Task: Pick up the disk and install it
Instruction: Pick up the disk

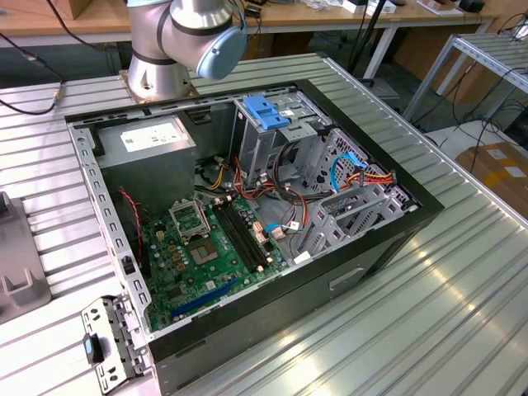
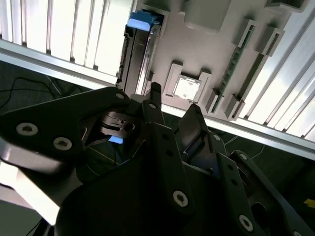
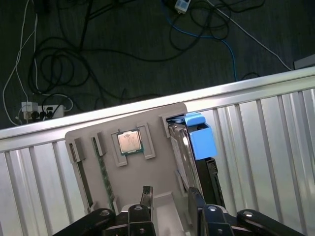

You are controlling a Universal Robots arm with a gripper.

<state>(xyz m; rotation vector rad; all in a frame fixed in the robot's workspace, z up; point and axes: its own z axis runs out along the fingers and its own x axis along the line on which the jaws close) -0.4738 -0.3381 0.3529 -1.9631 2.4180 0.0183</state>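
The disk (image 3: 201, 141) stands on edge in a slot of a grey parts tray (image 3: 147, 118), its bright blue carrier end up and its dark body running along the slot. In the second wrist view the disk (image 2: 141, 34) sits at one side of the tray (image 2: 206, 54). My gripper (image 3: 170, 195) hovers above the tray, open, with nothing between its fingers. It is offset from the disk toward the tray's middle. In the second wrist view the gripper (image 2: 174, 101) has its dark fingertips over the tray's edge near the square chip.
A square processor chip (image 3: 129, 142) and memory sticks (image 3: 102, 172) also lie in the tray. The open computer case (image 1: 388, 239) lies on the ribbed metal table (image 1: 462, 313), with a drive cage and light-blue latch (image 1: 268, 111) and a grey power supply (image 1: 153, 140). Cables (image 3: 98, 49) cover the floor beyond the table's edge.
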